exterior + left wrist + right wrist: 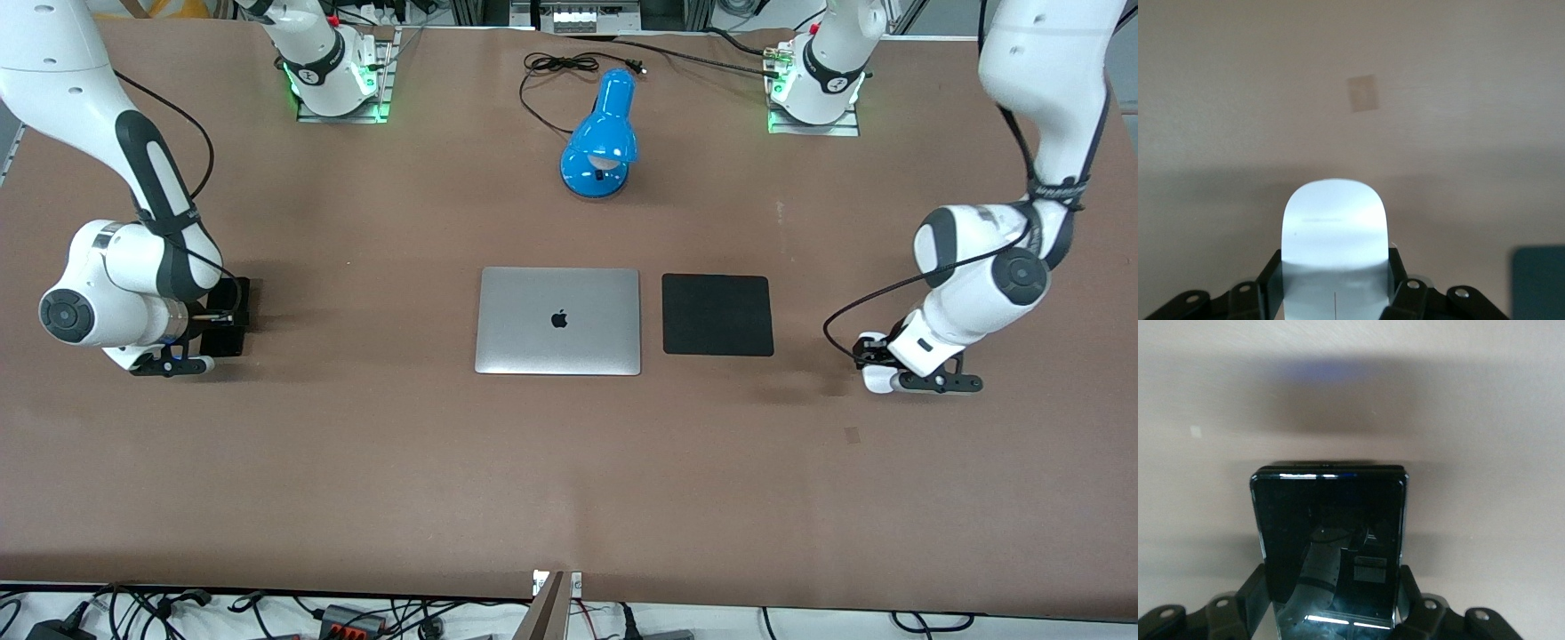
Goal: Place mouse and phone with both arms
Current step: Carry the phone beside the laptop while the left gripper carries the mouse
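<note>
My left gripper (pixel 869 356) is low over the table at the left arm's end, shut on the small white mouse (pixel 877 380). In the left wrist view the mouse (pixel 1334 220) sticks out from between the black fingers (pixel 1270 283) of that gripper (pixel 1335 290). My right gripper (pixel 222 324) is low over the table at the right arm's end, shut on the slim black phone (pixel 238 298). In the right wrist view the phone (pixel 1331 533) lies face up between the fingers (pixel 1253 593) of that gripper (pixel 1331 603). I cannot tell whether either thing touches the table.
A closed silver laptop (pixel 558 320) lies mid-table with a black square pad (pixel 717 315) beside it, toward the left arm's end. A blue desk lamp (pixel 600 133) and its black cable (pixel 560 67) lie farther back. A small tape patch (pixel 852 434) marks the table near the mouse.
</note>
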